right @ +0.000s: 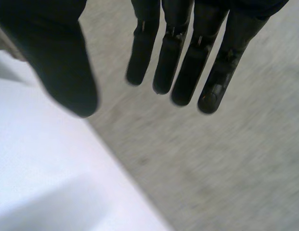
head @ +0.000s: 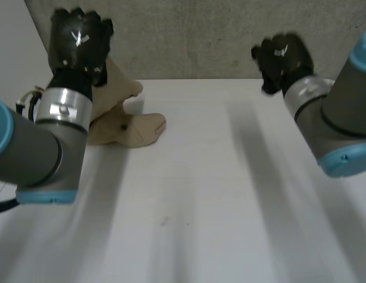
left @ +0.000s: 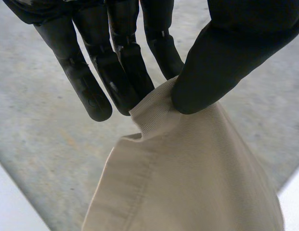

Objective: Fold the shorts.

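At the far left of the bench (head: 206, 194), the left hand (head: 79, 38) pinches an edge of the beige shorts (left: 188, 183), perhaps the waistband, between thumb and fingers (left: 123, 72). It holds the edge raised, likely to let the bunched cloth below hang out. Well apart, the right hand (head: 284, 58) hovers with fingers straight, holding nothing.

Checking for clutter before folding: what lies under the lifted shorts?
The shorts, pinched by the left hand, hang down onto the white table; the spot beneath their bunched end is covered.
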`<act>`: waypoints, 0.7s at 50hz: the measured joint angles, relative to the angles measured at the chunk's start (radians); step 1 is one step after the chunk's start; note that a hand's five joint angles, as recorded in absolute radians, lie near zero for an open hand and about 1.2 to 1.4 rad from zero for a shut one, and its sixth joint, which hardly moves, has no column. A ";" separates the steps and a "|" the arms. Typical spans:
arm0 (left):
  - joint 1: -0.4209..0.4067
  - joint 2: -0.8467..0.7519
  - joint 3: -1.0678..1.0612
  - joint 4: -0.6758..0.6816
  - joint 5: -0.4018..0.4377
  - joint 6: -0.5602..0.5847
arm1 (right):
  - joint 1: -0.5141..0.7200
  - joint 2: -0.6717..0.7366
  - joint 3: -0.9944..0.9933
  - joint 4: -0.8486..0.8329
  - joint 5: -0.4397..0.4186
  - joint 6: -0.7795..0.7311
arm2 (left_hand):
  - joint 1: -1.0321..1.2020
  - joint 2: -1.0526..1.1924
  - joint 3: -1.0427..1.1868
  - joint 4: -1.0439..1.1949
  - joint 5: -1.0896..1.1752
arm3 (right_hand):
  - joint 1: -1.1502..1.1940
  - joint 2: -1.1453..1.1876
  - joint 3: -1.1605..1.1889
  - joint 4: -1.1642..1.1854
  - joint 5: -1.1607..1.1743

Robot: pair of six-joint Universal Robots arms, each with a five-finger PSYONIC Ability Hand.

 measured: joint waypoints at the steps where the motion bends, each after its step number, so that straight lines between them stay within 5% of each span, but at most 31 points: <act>1: -0.005 0.013 -0.027 -0.003 0.008 0.000 | -0.001 0.006 0.015 0.012 -0.001 0.027 | 0.000 0.000 0.000 0.000 0.000 | 0.000 0.000 0.000 0.000 0.000; 3: -0.014 0.041 -0.062 -0.012 0.020 0.001 | -0.004 0.018 0.033 0.040 -0.005 0.088 | 0.000 0.000 0.000 0.000 0.000 | -0.259 -0.308 -0.322 -0.324 -0.339; 13: -0.080 0.269 -0.204 -0.157 0.095 0.000 | -0.010 0.034 0.019 0.154 -0.119 0.172 | 0.000 0.000 0.000 0.000 0.000 | -0.508 -0.600 -0.628 -0.619 -0.639; 24: -0.138 0.506 -0.333 -0.280 0.118 -0.002 | 0.012 0.051 0.022 0.165 -0.228 0.157 | 0.000 0.000 0.000 0.000 0.000 | -0.521 -0.629 -0.644 -0.628 -0.654; 35: -0.143 0.547 -0.327 -0.285 0.107 -0.003 | 0.145 0.085 0.173 0.078 -0.204 0.491 | 0.000 0.000 0.000 0.000 0.000 | -0.521 -0.629 -0.644 -0.628 -0.654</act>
